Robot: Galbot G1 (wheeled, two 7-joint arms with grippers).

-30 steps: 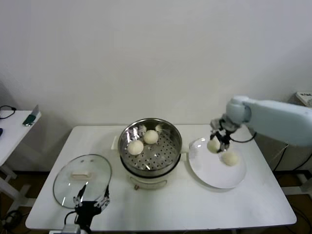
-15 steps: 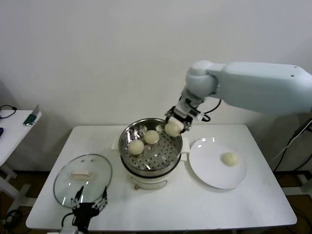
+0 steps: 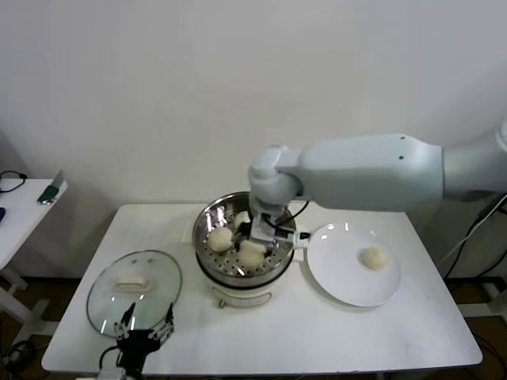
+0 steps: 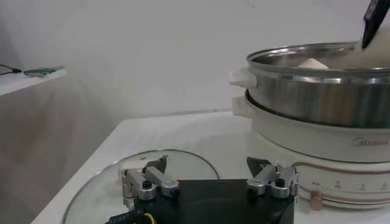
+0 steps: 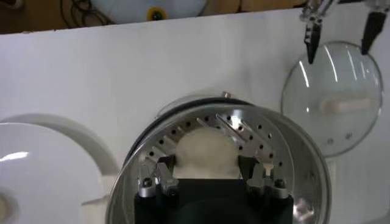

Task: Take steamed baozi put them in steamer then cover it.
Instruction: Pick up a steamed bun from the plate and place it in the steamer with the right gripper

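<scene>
Since the frame a second ago, my right arm is swinging across from the right rim to the middle of the steamer (image 3: pixel 245 252) in the middle of the head view, carrying one bun along. Now my right fingers (image 3: pixel 255 240) are grasping that smooth, pale cream baozi (image 5: pixel 206 151) just over the perforated steel tray (image 5: pixel 275 152), its round dome bulging out between the two metal fingertips (image 5: pixel 262 181).

Two more soft round baozi (image 3: pixel 219 237) are sitting on the tray toward the upper left of the shiny stainless pot, one partly hidden behind my wrist. A fourth bun (image 3: pixel 374 256) is resting alone on the flat glossy plate, right of the pot. The steamer is standing on its white base (image 4: pixel 329 143), whose side handle juts out at the rim.

The cover (image 3: pixel 134 292), a round clear glass disc with a thin metal rim and a flat cream bar handle (image 3: pixel 132 282), is lying on the white bench (image 3: pixel 428 332) at lower left. My left fingers (image 4: pixel 210 176) are hovering released, spread wide, over its near edge.
</scene>
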